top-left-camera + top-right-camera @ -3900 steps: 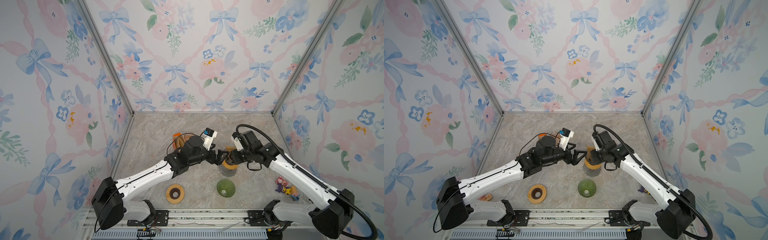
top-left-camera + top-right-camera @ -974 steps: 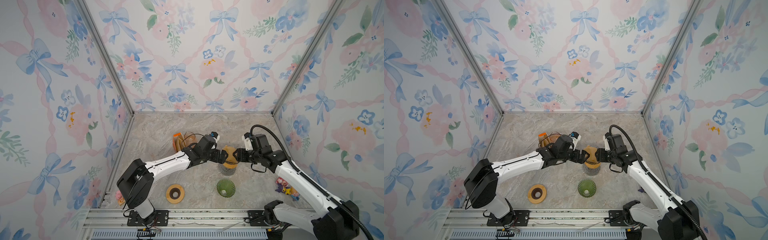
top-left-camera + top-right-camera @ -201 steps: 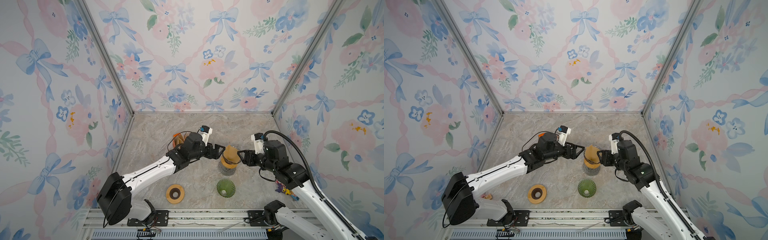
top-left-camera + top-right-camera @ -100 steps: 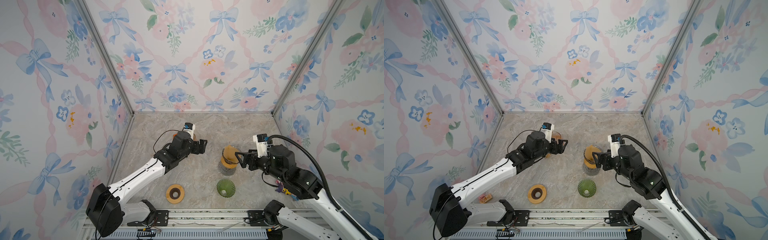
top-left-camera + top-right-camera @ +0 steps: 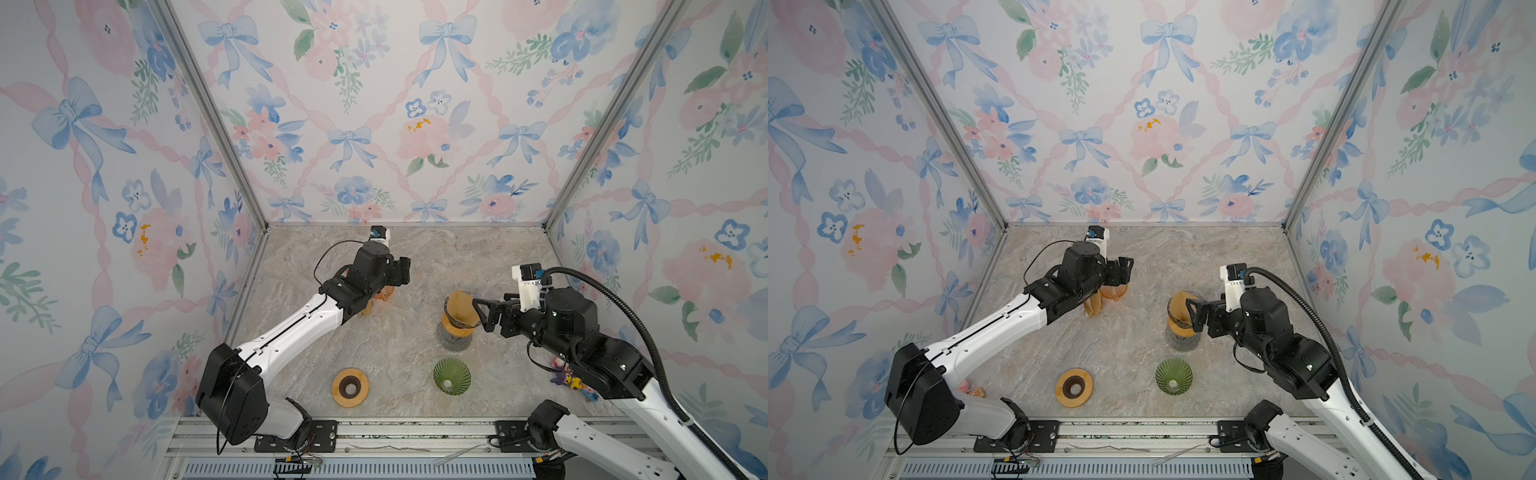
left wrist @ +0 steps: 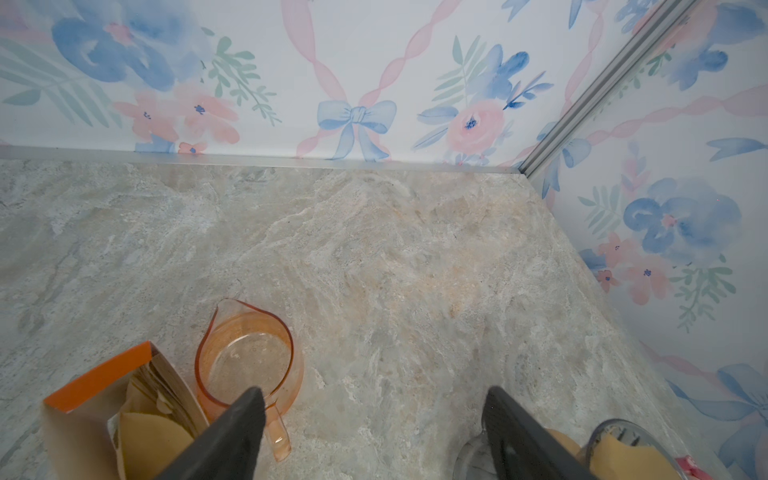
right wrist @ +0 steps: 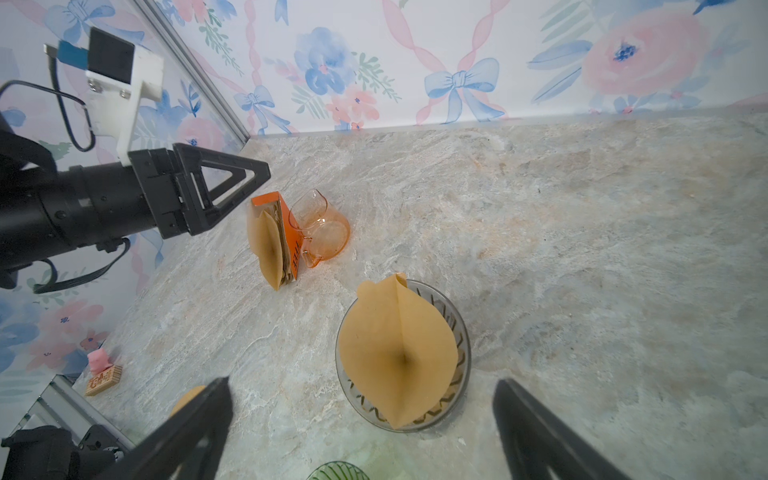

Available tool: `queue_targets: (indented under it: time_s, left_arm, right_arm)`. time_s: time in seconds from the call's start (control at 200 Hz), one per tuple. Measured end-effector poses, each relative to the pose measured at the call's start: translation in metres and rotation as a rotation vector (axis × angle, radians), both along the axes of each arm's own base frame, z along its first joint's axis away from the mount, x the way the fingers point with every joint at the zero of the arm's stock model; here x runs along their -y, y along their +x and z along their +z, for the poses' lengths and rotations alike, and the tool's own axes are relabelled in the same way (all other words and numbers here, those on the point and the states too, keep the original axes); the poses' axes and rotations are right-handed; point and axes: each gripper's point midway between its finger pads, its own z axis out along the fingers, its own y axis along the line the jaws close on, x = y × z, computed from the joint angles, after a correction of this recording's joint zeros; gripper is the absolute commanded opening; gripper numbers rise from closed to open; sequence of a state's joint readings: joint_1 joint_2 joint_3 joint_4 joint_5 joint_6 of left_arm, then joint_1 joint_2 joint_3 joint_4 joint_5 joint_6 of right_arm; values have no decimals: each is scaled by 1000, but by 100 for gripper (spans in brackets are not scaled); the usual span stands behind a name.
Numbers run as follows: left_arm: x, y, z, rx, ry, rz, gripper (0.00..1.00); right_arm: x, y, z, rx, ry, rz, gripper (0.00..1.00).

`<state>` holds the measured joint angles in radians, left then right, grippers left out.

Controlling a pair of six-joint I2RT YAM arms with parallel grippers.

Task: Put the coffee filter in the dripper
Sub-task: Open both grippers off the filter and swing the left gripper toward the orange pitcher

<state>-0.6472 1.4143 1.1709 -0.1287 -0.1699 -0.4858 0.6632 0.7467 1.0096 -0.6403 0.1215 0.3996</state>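
**Seating a paper filter in a clear dripper: both claws empty**

The right gripper hangs just beside the dripper. Its jaws are spread wide and hold nothing. In the right wrist view its two dark fingers stand on either side of the vessel, clear of it. The left gripper, likewise spread and empty, hovers well apart, above the orange pitcher and the opened filter carton. The coffee filter sits inside the dripper, point down, so the placing appears done or nearly so.

*Risks, as judged.* The paper opens to a lemon-shaped mouth rather than a full round, with one sharp crease and a tab standing proud of the rim. The stiff folds could spring, lifting or tilting the filter. With the right fingers this close, a low or sideways move might snag the raised edge or tip the light vessel.

*Materials.*
- **Filter:** thin, matte, tan paper cone.
- **Dripper:** smooth, transparent cone with dark zigzag marks on its wall.
- **Pitcher:** translucent orange, with a spout and a handle.
- **Nearer the front:** a green ribbed cone and a flat wooden ring.
- **Tabletop:** hard, with a veined stone pattern.
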Motion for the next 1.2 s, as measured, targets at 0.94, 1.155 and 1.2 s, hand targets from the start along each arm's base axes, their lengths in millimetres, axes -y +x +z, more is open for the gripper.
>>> queue_targets:
  time_s: [0.94,1.155,1.2]
  left_arm:
    - [-12,27,-144,-334,111,136,69]
    - [-16,27,-163,-374,126,153,67]
    - [-16,27,-168,-382,132,154,67]
  right_arm:
    - [0,-1,-15,-46,-48,6,97]
    - [0,0,-18,-56,-56,6,97]
    - [0,0,-18,-56,-56,6,97]
